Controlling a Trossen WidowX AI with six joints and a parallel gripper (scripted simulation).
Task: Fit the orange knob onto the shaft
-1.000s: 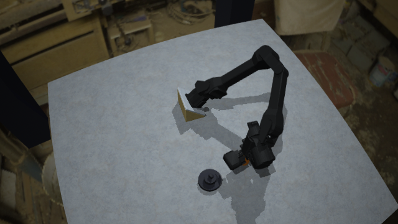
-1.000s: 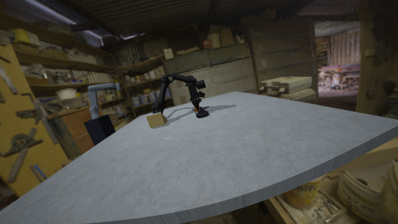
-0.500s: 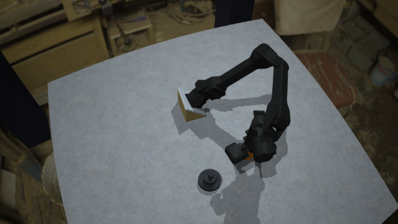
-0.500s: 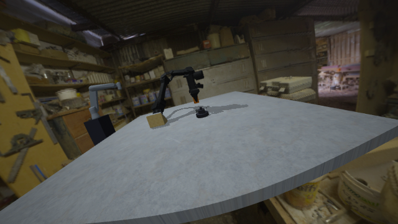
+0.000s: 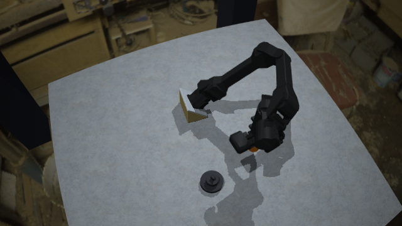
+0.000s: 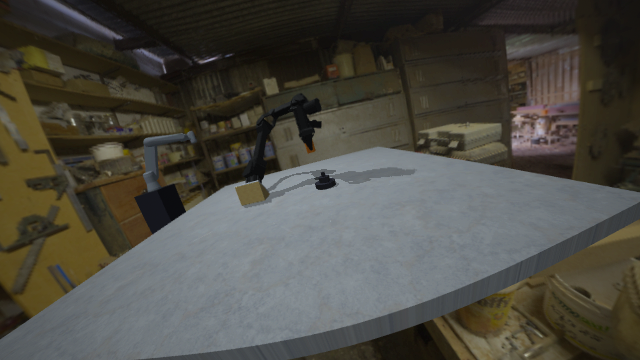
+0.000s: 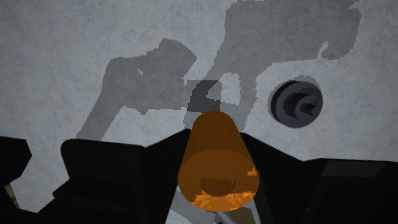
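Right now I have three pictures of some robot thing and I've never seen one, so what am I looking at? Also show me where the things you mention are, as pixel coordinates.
It's one black jointed arm ending in two gripping fingers (image 5: 254,147) (image 6: 310,145). They're closed on an orange knob (image 5: 254,149) (image 6: 310,151) (image 7: 218,165), held up above the table (image 5: 125,94) (image 6: 350,240) (image 7: 40,60).

The first picture looks down from above, the second across the table from one side, and the third from the arm's wrist, past the fingers.

On the table stand a round dark pedestal (image 5: 207,188) (image 6: 325,185) (image 7: 298,120) with a short shaft, and a tan wedge-shaped block (image 5: 195,117) (image 6: 251,194) at the arm's base.
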